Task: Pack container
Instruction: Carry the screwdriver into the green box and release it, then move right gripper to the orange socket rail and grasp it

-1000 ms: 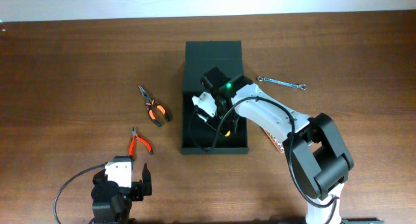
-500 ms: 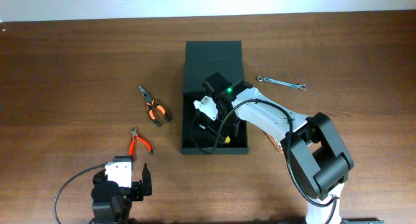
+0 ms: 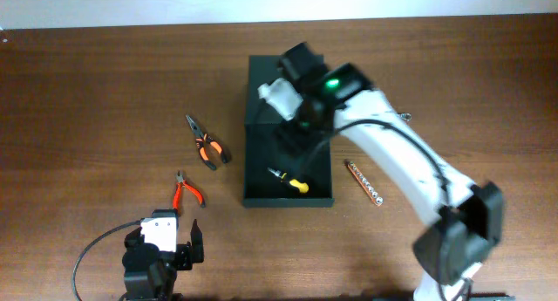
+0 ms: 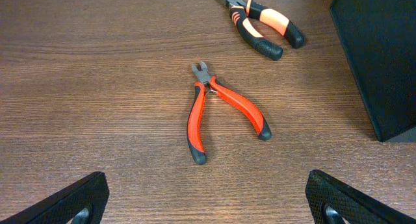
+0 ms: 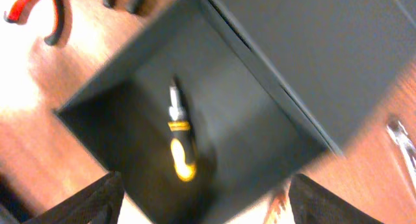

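The container (image 3: 260, 160) is a dark matte box standing open at the table's middle, its flap lid laid flat toward the far side. A yellow-and-black screwdriver (image 3: 289, 181) lies on its floor near the front wall. My right gripper (image 3: 293, 132) hovers over the box, open and empty. In the right wrist view I look down on the container (image 5: 260, 136) and the screwdriver (image 5: 180, 149), which lies apart from my right gripper (image 5: 207, 188). My left gripper (image 3: 180, 249) rests open near the front edge, just short of the red pliers (image 4: 224, 110).
Orange-and-black pliers (image 3: 207, 144) lie left of the box, and red pliers (image 3: 187, 192) lie nearer the front. A reddish-brown strip (image 3: 364, 181) lies right of the box. A silver wrench (image 5: 403, 143) lies further right, mostly hidden by my right arm in the overhead view.
My right gripper has opened and let go of the screwdriver, which now lies in the box. The right arm has risen and drawn back toward the lid. The left arm has not moved.
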Motion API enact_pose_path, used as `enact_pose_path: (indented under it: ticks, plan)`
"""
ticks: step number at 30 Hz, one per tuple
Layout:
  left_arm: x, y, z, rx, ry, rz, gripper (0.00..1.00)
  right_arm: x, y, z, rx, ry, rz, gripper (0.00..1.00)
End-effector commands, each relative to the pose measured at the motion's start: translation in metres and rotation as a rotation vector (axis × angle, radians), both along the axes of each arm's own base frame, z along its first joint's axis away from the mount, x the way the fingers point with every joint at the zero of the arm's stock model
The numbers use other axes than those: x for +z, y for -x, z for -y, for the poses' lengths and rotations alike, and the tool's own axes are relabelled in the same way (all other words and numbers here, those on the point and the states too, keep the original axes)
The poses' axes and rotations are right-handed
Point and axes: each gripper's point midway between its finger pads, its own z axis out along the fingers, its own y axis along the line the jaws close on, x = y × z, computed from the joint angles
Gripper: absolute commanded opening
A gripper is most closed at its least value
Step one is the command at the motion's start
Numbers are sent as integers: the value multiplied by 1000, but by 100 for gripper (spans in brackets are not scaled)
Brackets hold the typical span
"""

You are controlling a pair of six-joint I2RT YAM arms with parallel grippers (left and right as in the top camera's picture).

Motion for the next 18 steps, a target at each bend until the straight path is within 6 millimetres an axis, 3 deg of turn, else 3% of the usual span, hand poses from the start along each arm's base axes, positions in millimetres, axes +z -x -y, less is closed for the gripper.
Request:
enact_pose_path:
  ticks: [1, 5, 9, 13, 18]
  plan:
    - [-1, 0, 1, -15, -9, 4, 99, 28, -9, 48, -162, 0, 20, 82]
    - [-1, 0, 1, -15, -9, 4, 99, 36, 1, 83, -237, 18, -13, 93]
    - [-1, 0, 1, -15, -9, 4, 99, 32, 14, 100, -268, 29, -35, 99]
    - [-1, 0, 1, -15, -9, 4, 99, 5, 31, 115, -305, 61, -109, 99]
    - [-1, 0, 1, -15, -9, 4, 99, -48, 50, 136, -391, 101, -224, 99]
